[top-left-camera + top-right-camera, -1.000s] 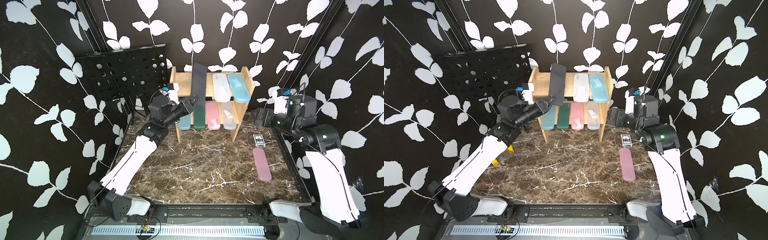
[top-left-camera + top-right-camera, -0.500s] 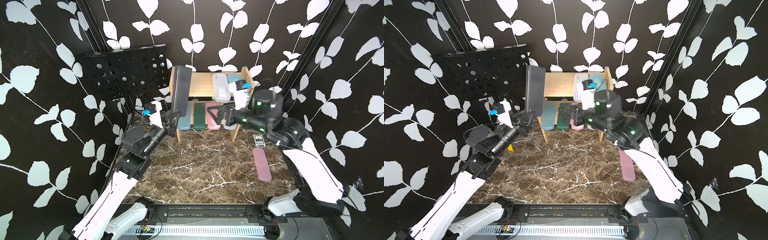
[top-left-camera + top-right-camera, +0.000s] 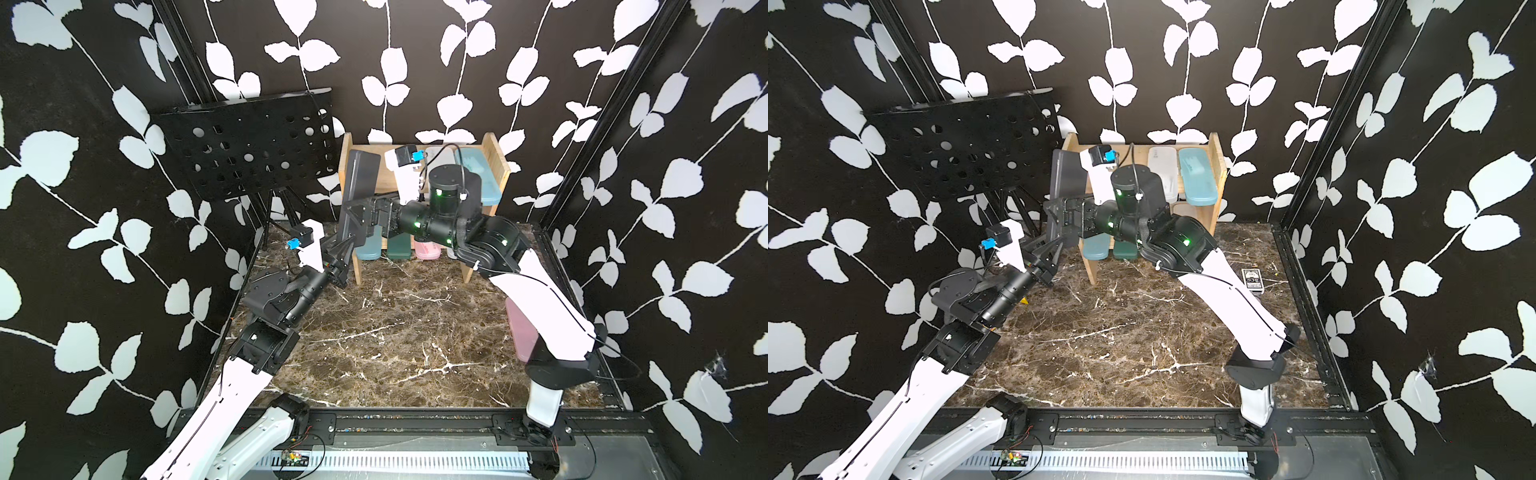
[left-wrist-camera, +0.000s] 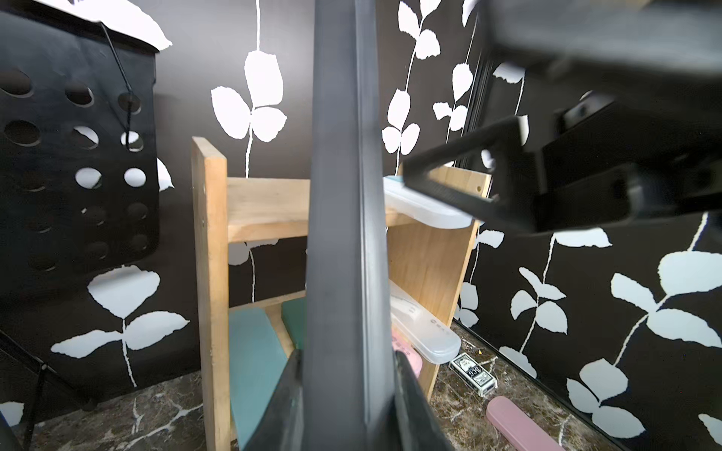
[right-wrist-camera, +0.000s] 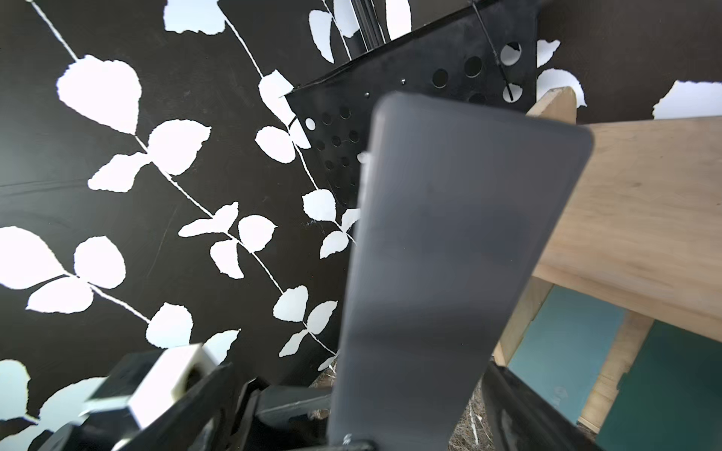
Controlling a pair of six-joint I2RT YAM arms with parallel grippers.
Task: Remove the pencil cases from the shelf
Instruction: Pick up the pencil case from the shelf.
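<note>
Pencil cases: 2 of 8 are off the shelf [image 3: 496,162], 6 to go. Shelf stands at 12 o'clock of the table [image 3: 395,332], against the back wall.

Done so far:
- Pink case [image 3: 519,332] lies flat on the table at approx 3 o'clock, partly under the R arm, near a card deck [image 3: 1252,280].
- Black case [image 3: 359,191] is in the air and upright, just in front of the shelf's 9 o'clock side panel, clear of both tiers.

Grips: L gripper [image 4: 347,363] pinches the black case's lower end, jaws tight on it. R gripper [image 3: 360,214] has its jaws spread wide, one on each side of the case at mid-length. Can't tell if either pad touches, and it isn't clamped.

Left on the shelf:
- Top tier, 3 o'clock half: top clear case [image 3: 1163,166] & top teal case [image 3: 1196,178], side by side. The 9 o'clock half is bare wood.
- Bottom tier, from 9 to 3 o'clock: low teal case [image 3: 368,249], green case [image 3: 399,248], low pink case [image 3: 428,250], low clear case [image 4: 422,332].

Step in hand, by my read: L-to-R handover of the black case, which then goes down on the table. Approx a quarter done.
</note>
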